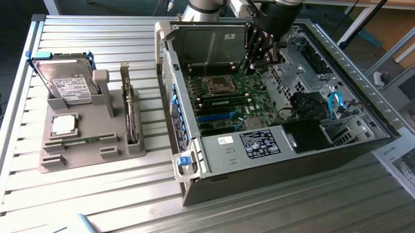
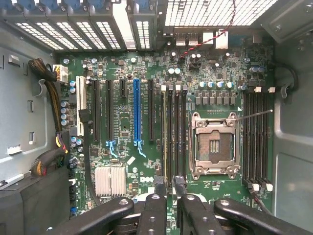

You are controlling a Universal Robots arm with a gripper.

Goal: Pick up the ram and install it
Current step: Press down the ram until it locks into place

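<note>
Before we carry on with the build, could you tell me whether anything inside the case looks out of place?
The processor socket is empty, and its thin release lever sticks out across the neighbouring memory slots. Nothing else stands out.

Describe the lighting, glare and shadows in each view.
Exterior view: daylight glares off the ribbed metal table, while the inside of the computer case sits in shade. Wrist view: the perforated vent panel is blown out white, the motherboard is evenly lit, and the gripper is dark against it.
</note>
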